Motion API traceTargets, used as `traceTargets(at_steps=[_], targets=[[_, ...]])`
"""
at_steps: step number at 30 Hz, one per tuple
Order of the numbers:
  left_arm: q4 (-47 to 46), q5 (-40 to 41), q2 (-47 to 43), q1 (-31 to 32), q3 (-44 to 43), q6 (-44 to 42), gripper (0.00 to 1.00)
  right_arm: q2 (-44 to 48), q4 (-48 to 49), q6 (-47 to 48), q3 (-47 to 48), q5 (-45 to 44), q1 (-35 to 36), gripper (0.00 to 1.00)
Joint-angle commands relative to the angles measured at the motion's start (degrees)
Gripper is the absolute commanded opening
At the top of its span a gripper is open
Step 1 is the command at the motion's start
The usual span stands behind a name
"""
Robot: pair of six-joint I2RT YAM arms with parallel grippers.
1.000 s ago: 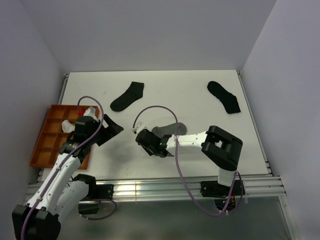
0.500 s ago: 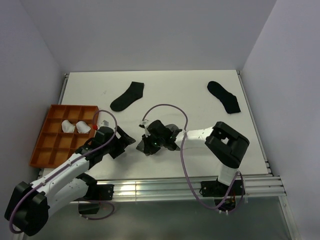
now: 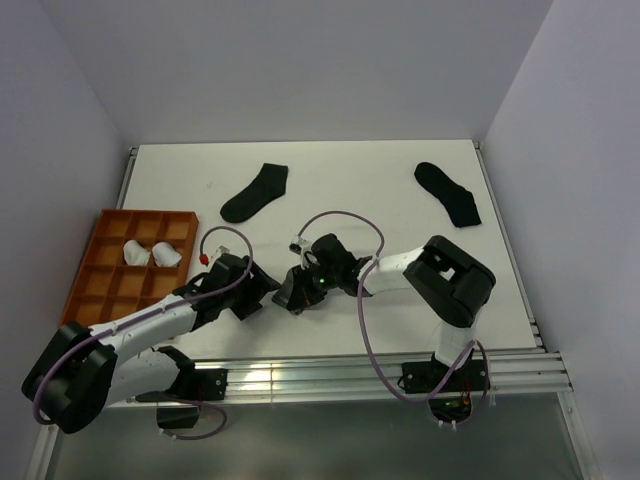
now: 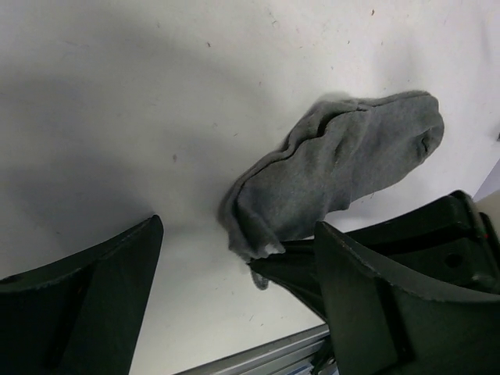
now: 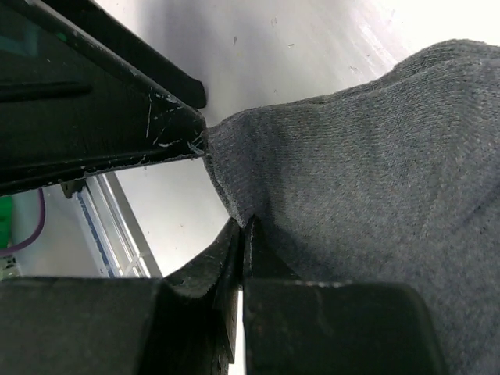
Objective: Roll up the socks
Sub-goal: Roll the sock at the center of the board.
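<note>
socks, five counted. one grey sock [image 4: 344, 176] is lying flat and slightly creased on the near middle of the table [image 3: 380, 200], between the two grippers. two black socks are lying flat at the far side, well apart: one [image 3: 255, 193] left of centre, one [image 3: 449, 194] toward the far right corner. two white bundles, [image 3: 134, 252] and [image 3: 167, 254], are sitting just beside each other in neighbouring compartments toward the far end of the tray [image 3: 100, 300].

grippers, two. the right gripper [image 5: 246, 226] is pinching one edge of the grey sock, its fingers pressed together on the cloth. the left gripper [image 4: 238, 226] is hanging over that same end of the sock with its fingers spread wide, one on each side, holding nothing; the right gripper's tip is showing between them.

tray, one: orange, divided into small compartments, sitting at the table's left edge.

surface: one white tabletop, showing a few small dark specks and scuffs in the left wrist view. a metal rail [image 3: 330, 375] is running along the near edge, where both arm bases are standing.

room: plain pale walls [image 3: 300, 70] are closing in the table on the left, far and right sides. purple cables, one per arm, are looping above the arms.
</note>
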State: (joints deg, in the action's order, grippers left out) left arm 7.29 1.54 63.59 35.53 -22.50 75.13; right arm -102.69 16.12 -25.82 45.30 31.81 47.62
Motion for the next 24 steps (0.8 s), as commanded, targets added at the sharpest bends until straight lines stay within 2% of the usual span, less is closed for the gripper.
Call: traceTargets(at_steps=[1,12,15,16,18,19,20,22,23,24], targets=[[-2.81,2.24,1.79,0.86,-2.54,2.04,0.83,-1.54,4.71,-1.69,-0.74,3.78,-0.86,0.0],[-2.37,0.48,9.62,3.93,-5.8,3.96,0.61,-2.34,4.36,-1.34,-0.74,2.91,-1.65,0.0],[-1.32,0.57,10.76,4.2,-6.41,3.97,0.52,-1.02,3.57,-0.55,-0.74,1.68,-1.65,0.0],[-0.36,0.74,11.2,4.2,-6.94,3.97,0.45,-0.58,2.96,-0.11,-0.91,1.15,-1.65,0.01],[1.05,1.09,11.46,4.2,-7.55,3.88,0.31,0.99,2.25,0.51,-1.18,-1.03,-1.47,0.06],[1.67,1.44,11.64,4.2,-7.99,3.88,0.19,1.44,0.68,0.86,-1.0,-1.83,-1.3,0.08],[3.24,1.62,11.82,4.2,-8.87,3.79,0.14,1.88,-0.29,1.99,-0.91,-2.89,-1.12,0.11],[4.48,1.62,12.17,4.2,-10.01,3.44,0.04,3.37,-2.05,3.4,-0.56,-5.95,0.01,0.27],[5.27,1.62,12.17,4.2,-10.54,3.44,0.02,3.99,-2.23,3.67,-0.65,-6.93,0.54,0.27],[6.5,1.54,12.34,4.2,-10.89,3.18,0.0,5.47,-2.32,4.02,-1.0,-7.98,1.16,0.35]])
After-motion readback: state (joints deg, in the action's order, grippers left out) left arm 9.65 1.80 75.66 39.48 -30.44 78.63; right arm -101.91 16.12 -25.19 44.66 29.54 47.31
